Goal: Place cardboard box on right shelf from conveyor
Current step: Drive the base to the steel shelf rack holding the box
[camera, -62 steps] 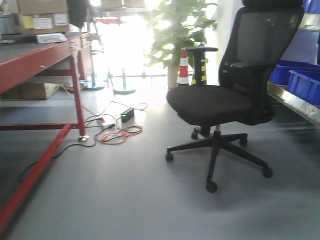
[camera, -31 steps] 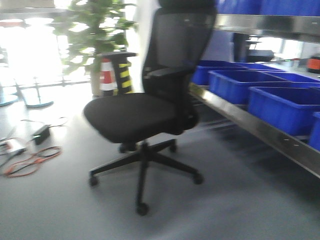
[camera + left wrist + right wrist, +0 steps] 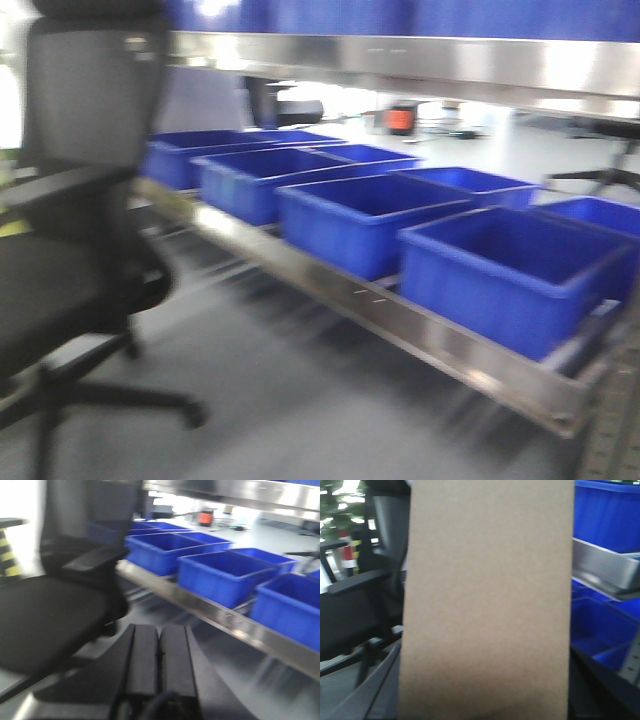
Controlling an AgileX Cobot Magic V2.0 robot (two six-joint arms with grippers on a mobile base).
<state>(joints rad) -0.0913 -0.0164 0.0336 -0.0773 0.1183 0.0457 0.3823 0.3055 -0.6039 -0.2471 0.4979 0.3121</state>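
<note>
The plain tan cardboard box (image 3: 487, 595) stands upright and fills most of the right wrist view. My right gripper (image 3: 485, 650) is shut on it, with a grey finger (image 3: 377, 690) showing at its left edge and a dark one at its right. The right shelf (image 3: 440, 345) is a shiny steel ledge running from the left middle to the lower right of the front view, and it also shows behind the box (image 3: 600, 565). My left gripper (image 3: 160, 627) is shut with nothing in it, its pads pressed together, pointing toward the shelf (image 3: 225, 622). The conveyor is out of view.
Several blue plastic bins (image 3: 360, 215) sit in a row on the shelf, and a second steel shelf (image 3: 400, 60) runs above them. A black office chair (image 3: 70, 230) stands on the grey floor at the left, close to the left gripper (image 3: 60, 610).
The front view has swung right, from the red-framed table and chair to the steel shelf with blue bins. The chair has slid to the left edge.
</note>
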